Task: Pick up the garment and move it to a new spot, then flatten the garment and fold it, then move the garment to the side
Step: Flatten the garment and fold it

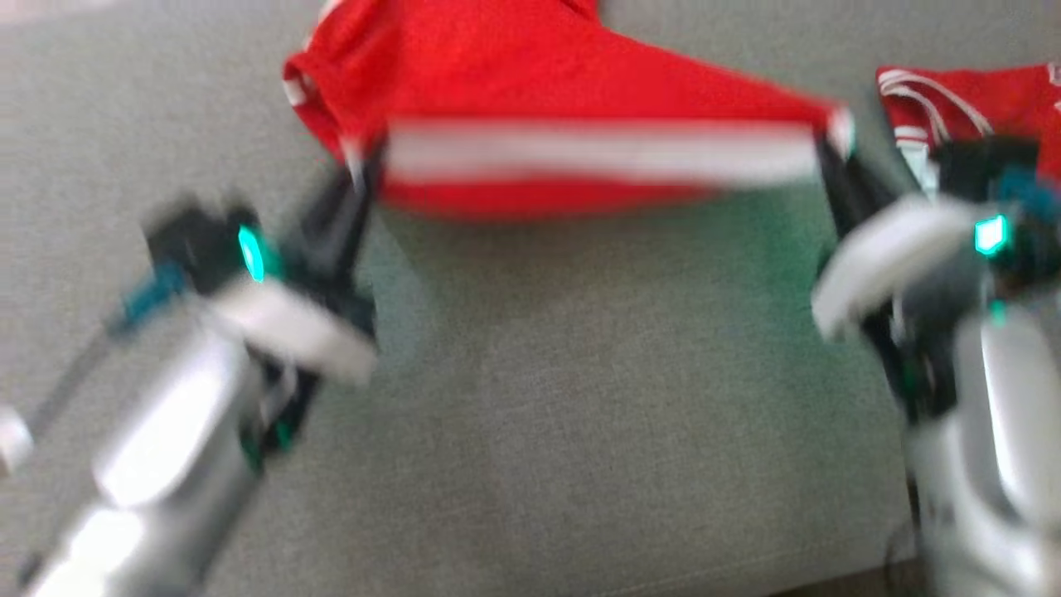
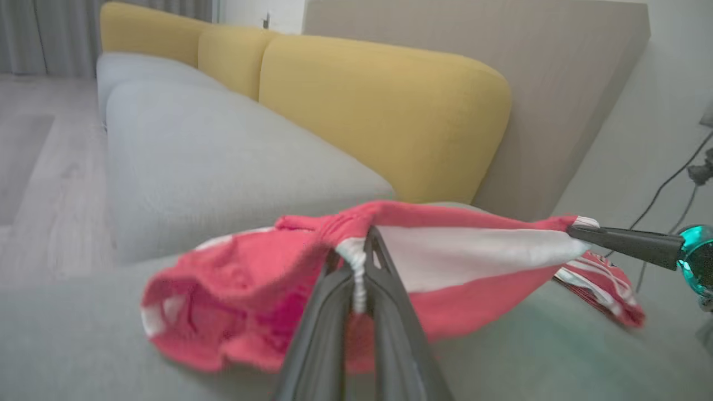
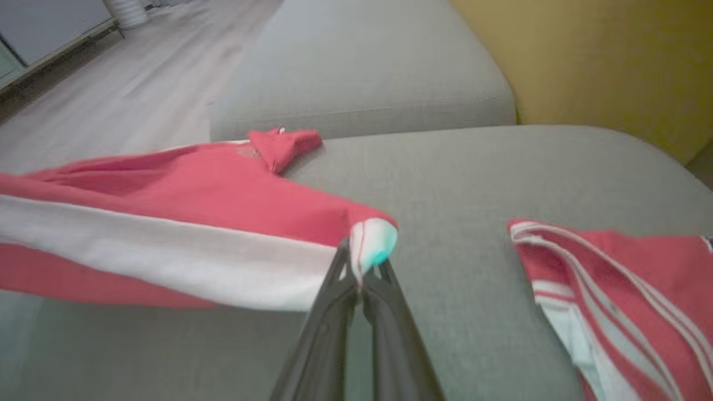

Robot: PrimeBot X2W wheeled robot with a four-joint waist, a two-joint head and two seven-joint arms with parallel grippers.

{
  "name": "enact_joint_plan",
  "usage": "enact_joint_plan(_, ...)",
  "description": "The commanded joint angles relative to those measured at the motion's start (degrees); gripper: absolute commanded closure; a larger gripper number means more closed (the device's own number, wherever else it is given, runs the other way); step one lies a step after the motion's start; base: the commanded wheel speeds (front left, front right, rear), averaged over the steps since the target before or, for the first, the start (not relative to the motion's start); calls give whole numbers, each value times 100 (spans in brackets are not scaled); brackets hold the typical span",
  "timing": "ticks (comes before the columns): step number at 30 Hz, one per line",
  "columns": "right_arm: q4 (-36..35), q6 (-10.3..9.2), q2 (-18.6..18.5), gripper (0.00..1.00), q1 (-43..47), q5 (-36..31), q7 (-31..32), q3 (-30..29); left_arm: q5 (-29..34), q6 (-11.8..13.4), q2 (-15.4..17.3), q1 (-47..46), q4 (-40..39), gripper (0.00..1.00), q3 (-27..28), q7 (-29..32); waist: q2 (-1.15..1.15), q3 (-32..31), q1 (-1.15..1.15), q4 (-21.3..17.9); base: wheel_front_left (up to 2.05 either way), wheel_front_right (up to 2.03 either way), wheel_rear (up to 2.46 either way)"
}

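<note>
So the red garment [image 1: 539, 83] with the wide white stripe sits at 12 o'clock in the head view, pulled out sideways between both arms over the grey sofa seat [image 1: 580, 373]. That view is pretty blurry, fair warning.

The left gripper [image 1: 356, 166] has the garment's 9 o'clock end. In the left wrist view its fingers [image 2: 384, 289] are pinched together on a bunched bit of white trim, with no gap between them apart from the cloth.

The right gripper [image 1: 829, 145] has the 3 o'clock end. In the right wrist view its fingers [image 3: 334, 301] are squeezed tight on the white-tipped corner of the garment [image 3: 167, 206].

The stripe edge runs taut and raised between the two grips. The far part of the cloth trails down onto the seat, and the bunched end past the left grip sags low toward the cushion.

A second red piece [image 1: 978, 104] with thin white stripes lies flat on the seat at about 2 o'clock, close to the right arm but apart from the held garment.

Yellow back cushions [image 2: 384, 106] run along the sofa behind it all, with pale wood floor [image 2: 33, 167] off to 9 o'clock in the left wrist view.
</note>
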Motion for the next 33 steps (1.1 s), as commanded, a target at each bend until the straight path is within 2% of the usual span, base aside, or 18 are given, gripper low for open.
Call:
enact_joint_plan(1,-664,37,78,100,426,-70,341,5,-133,100,279,279,-406,100,142,-20,0,-274,1,58,0,0,0)
enact_joint_plan(6,-1972,37,150,100,2057,-162,1420,-516,-647,548,481,1719,-1284,100,-38,323,0,-641,1,181,0,0,0)
enact_joint_plan(8,-2218,37,163,100,2350,-160,1633,-626,-767,632,531,1980,-1501,100,-95,449,0,-694,1,210,0,0,0)
enact_joint_plan(12,-3103,37,188,100,3285,-72,2432,-958,-1306,1089,700,2932,-2350,100,-311,1022,0,-845,1,306,0,0,0)
enact_joint_plan(16,-3703,37,191,100,3574,98,2687,-1172,-1568,1391,788,3295,-2957,100,-360,1292,0,-886,1,424,0,0,0)
enact_joint_plan(20,-3898,37,191,100,3261,-18,2547,-1124,-1581,1440,688,3272,-3033,100,-242,1112,0,-862,1,540,0,0,0)
enact_joint_plan(24,-3633,37,154,100,2405,-255,2395,-758,-1529,1388,451,2921,-2749,100,-23,831,0,-763,1,638,0,0,0)
enact_joint_plan(28,-2911,37,-114,100,1209,-283,2254,-424,-1507,1270,33,2319,-2247,100,87,685,0,-559,1,800,0,0,0)
enact_joint_plan(33,-1694,37,-495,100,-223,-269,2109,-96,-1519,1131,-647,1504,-1425,100,130,551,0,-235,1,1051,0,0,0)
